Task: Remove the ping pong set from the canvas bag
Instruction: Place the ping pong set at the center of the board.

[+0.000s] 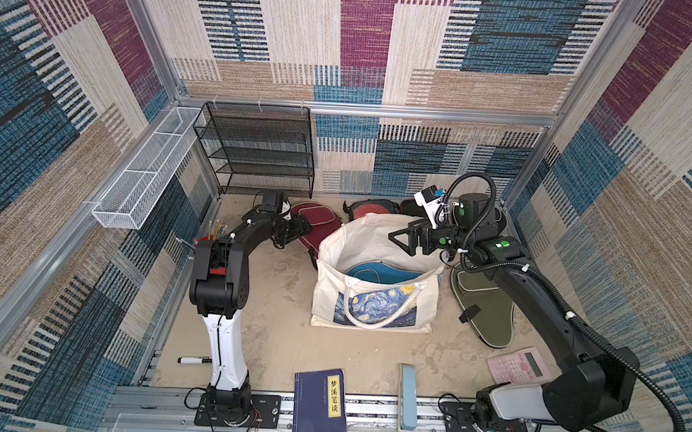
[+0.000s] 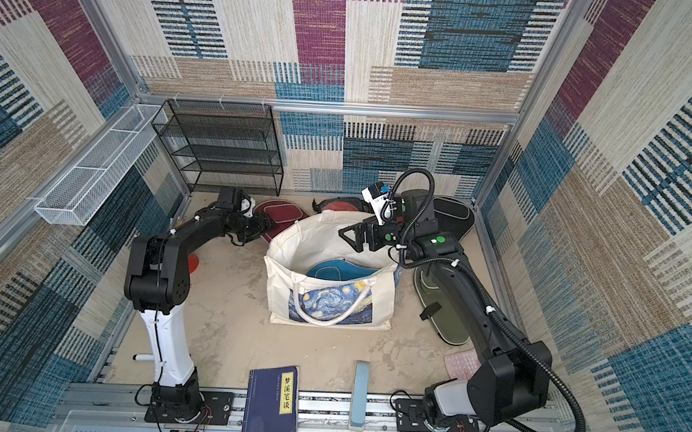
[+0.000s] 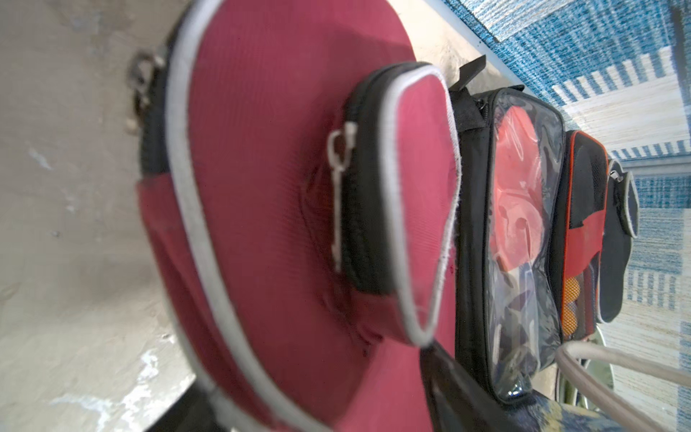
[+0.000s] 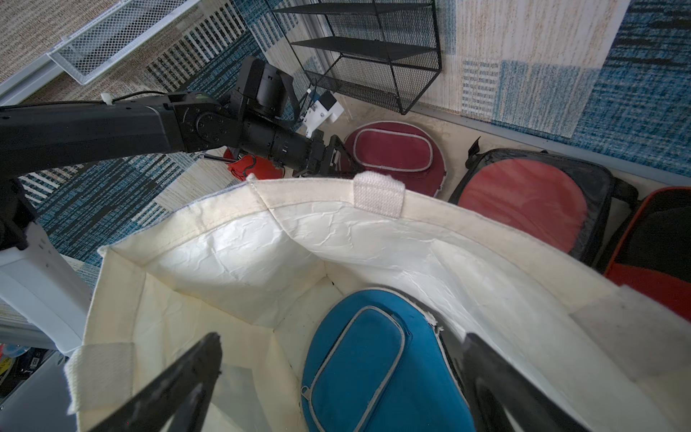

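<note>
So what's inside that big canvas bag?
A blue paddle case lies low inside the bag. The lining around it looks bare. Whatever might sit under the case is covered by it, so that part cannot be seen.

Colours I see
The canvas bag [image 1: 357, 243] is cream, its panel [image 1: 379, 307] swirling blue and yellow; blue case [image 4: 359, 355] and maroon case [image 4: 392, 149] carry pale piping.
</note>
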Controlling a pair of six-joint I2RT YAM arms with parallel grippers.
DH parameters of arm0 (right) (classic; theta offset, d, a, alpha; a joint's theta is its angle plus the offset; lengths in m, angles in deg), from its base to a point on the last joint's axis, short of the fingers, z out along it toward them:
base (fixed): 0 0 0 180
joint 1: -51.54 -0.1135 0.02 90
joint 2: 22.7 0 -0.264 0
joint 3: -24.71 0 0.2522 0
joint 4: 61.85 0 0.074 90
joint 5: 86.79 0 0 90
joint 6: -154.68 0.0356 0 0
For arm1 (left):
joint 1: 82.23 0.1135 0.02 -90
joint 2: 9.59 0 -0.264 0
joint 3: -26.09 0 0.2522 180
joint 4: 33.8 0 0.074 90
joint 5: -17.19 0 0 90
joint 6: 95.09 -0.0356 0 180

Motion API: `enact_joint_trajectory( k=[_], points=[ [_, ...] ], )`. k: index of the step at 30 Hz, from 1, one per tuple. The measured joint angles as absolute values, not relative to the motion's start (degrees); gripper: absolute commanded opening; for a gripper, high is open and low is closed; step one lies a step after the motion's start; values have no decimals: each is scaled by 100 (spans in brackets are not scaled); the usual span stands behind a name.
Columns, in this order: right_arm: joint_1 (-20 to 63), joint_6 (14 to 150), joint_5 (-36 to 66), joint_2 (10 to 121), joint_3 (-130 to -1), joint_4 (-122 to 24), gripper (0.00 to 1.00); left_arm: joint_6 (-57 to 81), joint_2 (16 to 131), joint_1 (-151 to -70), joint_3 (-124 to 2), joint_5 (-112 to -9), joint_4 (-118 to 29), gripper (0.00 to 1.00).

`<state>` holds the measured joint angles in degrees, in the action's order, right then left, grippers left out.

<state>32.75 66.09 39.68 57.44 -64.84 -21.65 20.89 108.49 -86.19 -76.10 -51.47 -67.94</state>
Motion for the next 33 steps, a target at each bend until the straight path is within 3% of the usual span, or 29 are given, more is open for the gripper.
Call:
enact_joint_trajectory(
  k=[7, 20, 26, 33],
  points=[
    [3275, 6592, 3968, 5759, -6506, -2165, 99, 1665, 10567, -8635, -7931, -5588, -7245, 100],
    [3275, 6561, 3964, 5663, -6462, -2159, 99, 834, 8998, -8923, -8265, -6189, -8307, 99],
    [3275, 6529, 3916, 5488, -6301, -2124, 99, 390, 8163, -9358, -8473, -5643, -8665, 99],
    [3247, 6529, 3859, 5335, -6032, -2117, 99, -112, 8299, -10239, -8886, -4994, -9419, 99]
  ],
)
